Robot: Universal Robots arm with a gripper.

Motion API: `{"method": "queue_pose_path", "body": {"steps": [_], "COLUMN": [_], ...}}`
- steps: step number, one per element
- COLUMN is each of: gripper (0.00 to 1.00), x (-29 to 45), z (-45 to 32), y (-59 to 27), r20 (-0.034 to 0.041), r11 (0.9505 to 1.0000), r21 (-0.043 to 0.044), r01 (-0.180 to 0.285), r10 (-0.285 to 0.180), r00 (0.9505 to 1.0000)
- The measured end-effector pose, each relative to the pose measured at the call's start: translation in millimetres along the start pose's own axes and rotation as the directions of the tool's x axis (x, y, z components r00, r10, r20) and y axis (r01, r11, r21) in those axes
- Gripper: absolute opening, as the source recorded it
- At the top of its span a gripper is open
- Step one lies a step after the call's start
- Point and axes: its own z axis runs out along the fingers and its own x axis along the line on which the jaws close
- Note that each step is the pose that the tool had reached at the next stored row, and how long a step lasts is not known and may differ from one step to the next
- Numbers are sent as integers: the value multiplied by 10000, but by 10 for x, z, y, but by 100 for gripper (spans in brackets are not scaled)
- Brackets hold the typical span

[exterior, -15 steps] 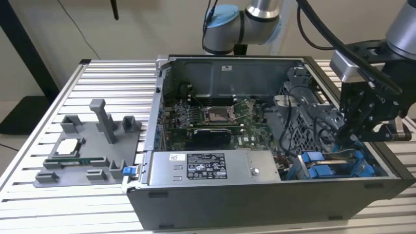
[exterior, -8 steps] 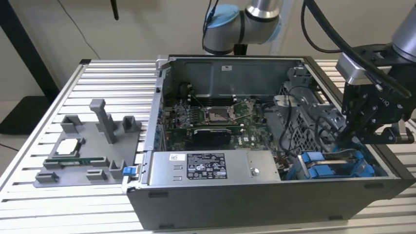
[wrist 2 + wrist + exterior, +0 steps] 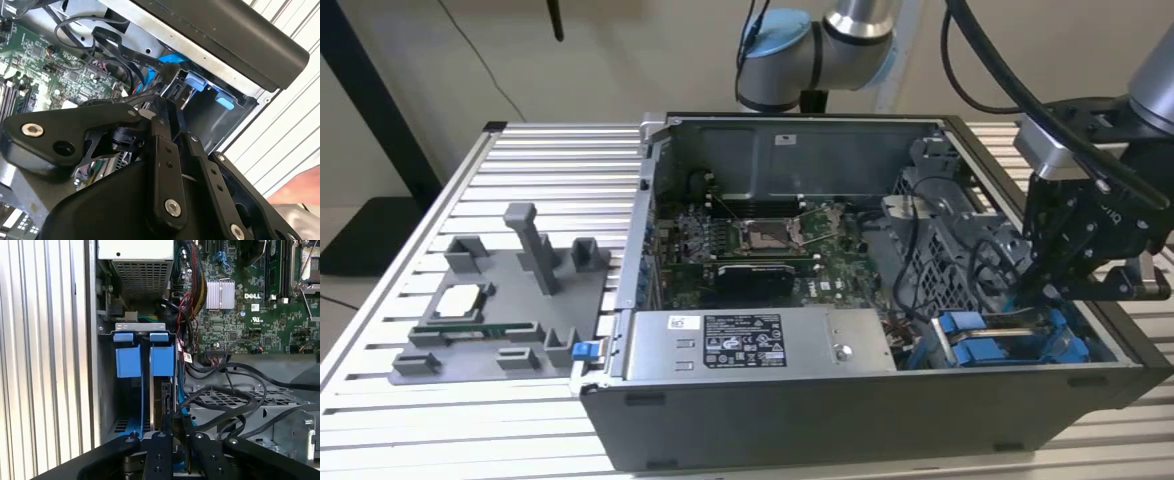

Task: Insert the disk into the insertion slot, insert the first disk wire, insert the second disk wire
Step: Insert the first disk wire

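Gripper point(image 3: 178, 429) is reaching down at the slot point(image 3: 128, 362) in the corner of the computer case point(image 3: 854, 430); I cannot tell if it is gripping anything. Just under it a dark narrow piece with a blue edge, probably the disk point(image 3: 168, 397), is standing in the slot. Black wires point(image 3: 250, 374) are lying beside it over the cage point(image 3: 220, 401), so both wire steps are probably not yet done.

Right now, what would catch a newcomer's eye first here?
An open computer case sits on a slatted metal table, its green circuit board laid bare. At the exterior view's right, the arm's black claw dips into the case beside the insertion slot with its bright blue tabs.
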Motion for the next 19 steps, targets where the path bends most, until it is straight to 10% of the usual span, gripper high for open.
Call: {"method": "queue_pose_path", "body": {"steps": [9,19], "gripper": [0,0], "x": [24,27], "z": [27,77], "y": [-2,6], "r20": [40,40], "r11": [9993,9988], "r21": [196,211], "r01": [316,432], "r10": [-317,-433], "r00": [9995,9991]}}
